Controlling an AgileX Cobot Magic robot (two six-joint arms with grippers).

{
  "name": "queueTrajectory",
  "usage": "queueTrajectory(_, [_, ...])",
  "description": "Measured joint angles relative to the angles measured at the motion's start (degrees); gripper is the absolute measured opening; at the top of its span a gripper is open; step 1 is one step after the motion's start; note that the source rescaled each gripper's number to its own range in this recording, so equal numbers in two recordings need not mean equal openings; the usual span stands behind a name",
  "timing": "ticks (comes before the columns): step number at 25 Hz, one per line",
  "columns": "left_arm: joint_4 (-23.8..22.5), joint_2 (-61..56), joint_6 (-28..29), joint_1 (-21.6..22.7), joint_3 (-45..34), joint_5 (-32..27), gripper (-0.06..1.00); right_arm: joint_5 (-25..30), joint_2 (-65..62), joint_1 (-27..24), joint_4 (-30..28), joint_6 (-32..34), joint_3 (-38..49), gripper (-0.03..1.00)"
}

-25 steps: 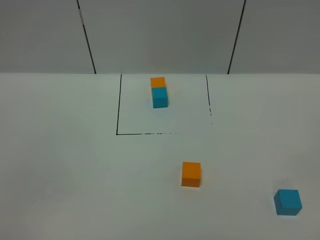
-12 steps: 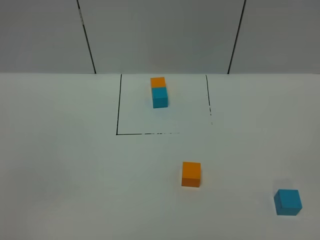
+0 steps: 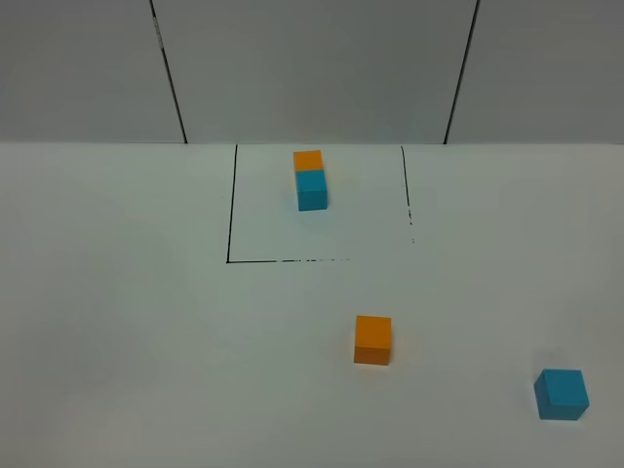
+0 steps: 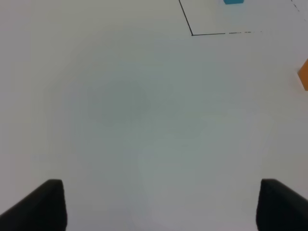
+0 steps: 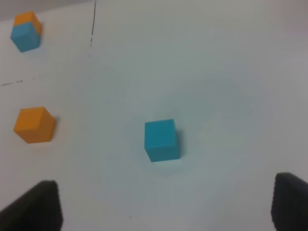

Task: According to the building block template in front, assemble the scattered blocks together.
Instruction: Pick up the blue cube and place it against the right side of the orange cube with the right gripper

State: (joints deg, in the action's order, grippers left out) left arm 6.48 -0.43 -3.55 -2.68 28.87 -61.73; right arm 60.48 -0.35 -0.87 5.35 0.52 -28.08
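My left end effector (image 4: 163,207) stood spread wide above the desk (image 3: 117,322), holding nothing. My right end effector (image 5: 166,204) was equally spread and empty, with the cyan cube (image 5: 161,139) ahead of its fingers. The orange cube (image 3: 372,338) lay well apart from it. The template (image 3: 310,179) sat inside the marked square (image 3: 230,214). Assembly had not begun: both cubes awaited pickup and joining.

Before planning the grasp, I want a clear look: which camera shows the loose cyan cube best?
The right wrist view: the loose cyan cube appears large and unobstructed, top and side faces visible. The exterior high view shows it small, at lower right. The left wrist view misses it.
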Motion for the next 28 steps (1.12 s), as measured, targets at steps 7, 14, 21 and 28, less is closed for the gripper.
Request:
queueTrajectory(7, [0.0, 0.0, 0.0, 0.0, 0.0, 0.0, 0.68, 0.0, 0.7, 0.0, -0.1, 5.6, 0.0, 0.76])
queueTrajectory(14, [0.0, 0.0, 0.0, 0.0, 0.0, 0.0, 0.68, -1.3, 26.0, 0.0, 4.4, 3.8, -1.4, 1.0])
queueTrajectory(21, [0.0, 0.0, 0.0, 0.0, 0.0, 0.0, 0.68, -8.5, 61.2, 0.0, 9.0, -9.3, -9.6, 1.0])
queueTrajectory(28, [0.0, 0.0, 0.0, 0.0, 0.0, 0.0, 0.68, -16.1, 82.7, 1.3, 12.9, -17.5, -13.5, 1.0])
